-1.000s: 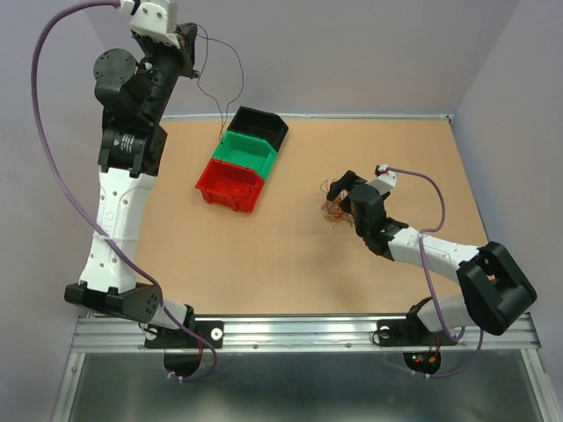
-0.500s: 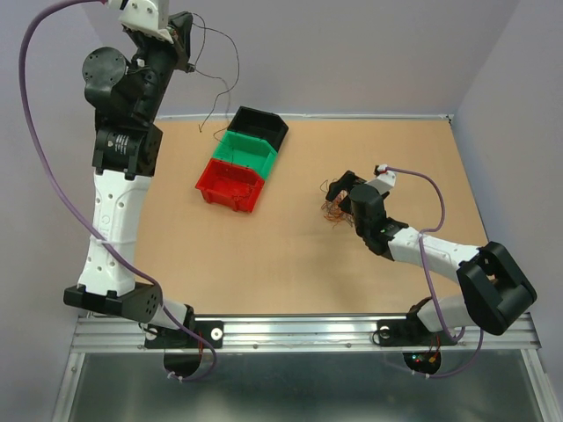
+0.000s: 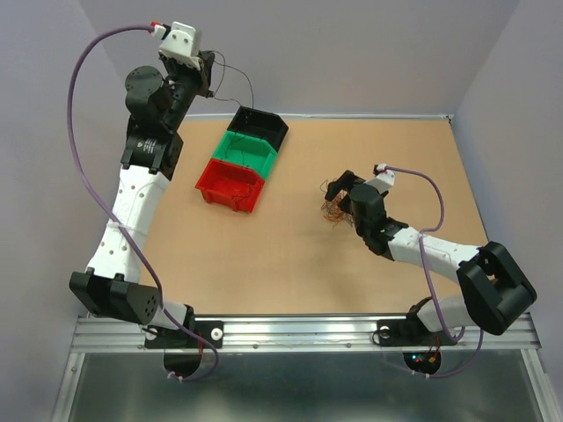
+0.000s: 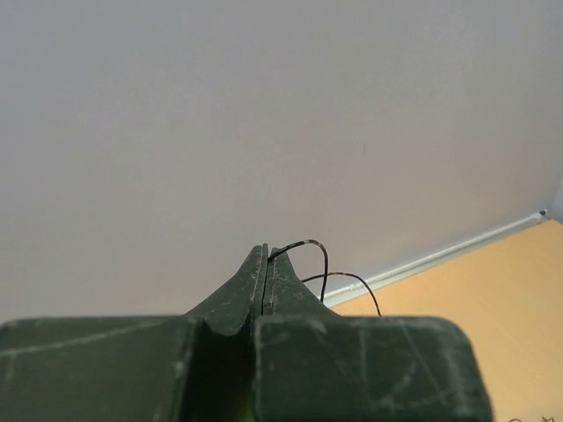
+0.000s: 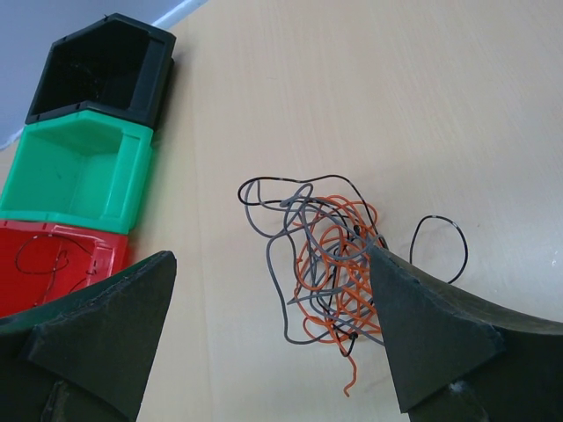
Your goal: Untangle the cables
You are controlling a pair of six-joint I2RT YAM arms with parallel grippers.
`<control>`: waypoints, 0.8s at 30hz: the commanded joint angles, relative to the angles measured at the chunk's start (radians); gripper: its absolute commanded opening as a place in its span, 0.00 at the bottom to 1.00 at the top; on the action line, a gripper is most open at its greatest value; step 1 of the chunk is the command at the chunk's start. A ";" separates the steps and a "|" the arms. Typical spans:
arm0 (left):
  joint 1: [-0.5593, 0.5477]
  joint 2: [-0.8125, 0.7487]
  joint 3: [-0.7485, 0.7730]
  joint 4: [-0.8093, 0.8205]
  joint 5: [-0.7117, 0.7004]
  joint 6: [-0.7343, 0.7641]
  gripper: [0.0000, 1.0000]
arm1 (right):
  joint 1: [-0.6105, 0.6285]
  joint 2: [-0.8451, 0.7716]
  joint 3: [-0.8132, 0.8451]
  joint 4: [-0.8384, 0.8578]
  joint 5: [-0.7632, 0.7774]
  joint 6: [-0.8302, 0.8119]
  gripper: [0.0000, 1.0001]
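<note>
The cables are a small clump of orange, grey and black strands lying on the table, also seen in the top view. My right gripper is open, its fingers low on either side of the clump, and it also shows in the top view. My left gripper is shut on a single thin black cable. It holds the cable high by the back wall. The strand arcs down toward the black bin.
Three bins stand in a row at the back left: the black one, a green one and a red one. In the right wrist view the red bin holds a thin dark wire. The table's back edge is just behind them.
My left arm has swung right and down with the black cable, from the far upper left to above the black bin. The right arm and clump have not moved.
</note>
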 commanded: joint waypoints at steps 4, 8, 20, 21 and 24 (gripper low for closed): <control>0.003 -0.121 -0.247 0.211 0.020 0.013 0.00 | -0.004 -0.032 -0.028 0.057 -0.004 -0.014 0.96; 0.003 -0.171 -0.419 0.313 0.037 0.016 0.00 | -0.004 -0.044 -0.033 0.057 -0.010 -0.013 0.96; 0.077 -0.161 -0.614 0.350 0.086 0.041 0.00 | -0.004 -0.060 -0.037 0.062 -0.042 -0.008 0.96; 0.080 -0.169 -0.629 0.339 0.102 0.051 0.00 | -0.004 -0.057 -0.037 0.062 -0.045 -0.008 0.96; 0.089 -0.189 -0.658 0.284 0.138 0.122 0.00 | -0.004 -0.046 -0.033 0.062 -0.054 -0.008 0.96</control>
